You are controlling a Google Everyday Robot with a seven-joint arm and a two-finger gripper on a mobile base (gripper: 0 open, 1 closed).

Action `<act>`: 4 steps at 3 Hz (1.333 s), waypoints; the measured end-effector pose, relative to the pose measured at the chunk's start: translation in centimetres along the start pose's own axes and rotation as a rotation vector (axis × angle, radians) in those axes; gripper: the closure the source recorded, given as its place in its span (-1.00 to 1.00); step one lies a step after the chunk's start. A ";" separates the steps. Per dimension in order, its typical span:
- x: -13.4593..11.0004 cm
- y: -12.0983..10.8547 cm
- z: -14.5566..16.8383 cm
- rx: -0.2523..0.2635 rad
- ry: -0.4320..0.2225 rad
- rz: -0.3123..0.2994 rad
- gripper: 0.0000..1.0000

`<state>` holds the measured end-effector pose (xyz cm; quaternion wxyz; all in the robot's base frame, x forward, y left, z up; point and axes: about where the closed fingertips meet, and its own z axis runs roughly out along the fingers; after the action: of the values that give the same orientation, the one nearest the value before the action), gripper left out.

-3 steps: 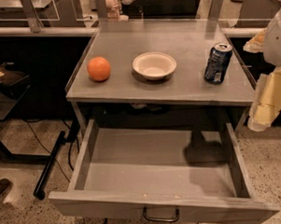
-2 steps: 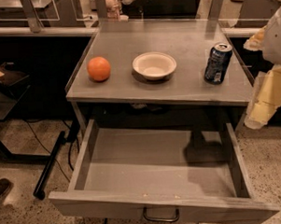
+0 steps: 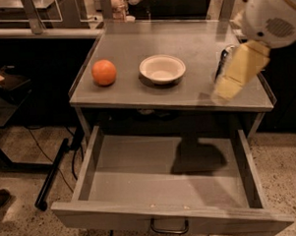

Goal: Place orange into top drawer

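Gripper [image 3: 229, 86] hovers over right tabletop [image 3: 194, 39] edge, top drawer [image 3: 140, 157] open.

The place looks like a robotics lab or test space rather than a home. A plain grey metal table [image 3: 186, 96] with an open top drawer [image 3: 166, 188] stands on a speckled hard floor [image 3: 23, 199]. Loose cables [image 3: 37, 143] trail across that floor beside a black stand leg [image 3: 52, 174]. Bare metal frames [image 3: 32, 14] and dark benches fill the background. A white robot arm [image 3: 271, 13] reaches in from the right, its gripper [image 3: 228, 87] hanging over the table's right end.
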<state>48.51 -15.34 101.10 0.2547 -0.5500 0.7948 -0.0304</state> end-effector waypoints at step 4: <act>-8.3 -1.4 5.8 0.019 -0.200 0.006 -1.00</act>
<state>54.42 -7.18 99.64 0.3381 -0.5454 0.7668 0.0181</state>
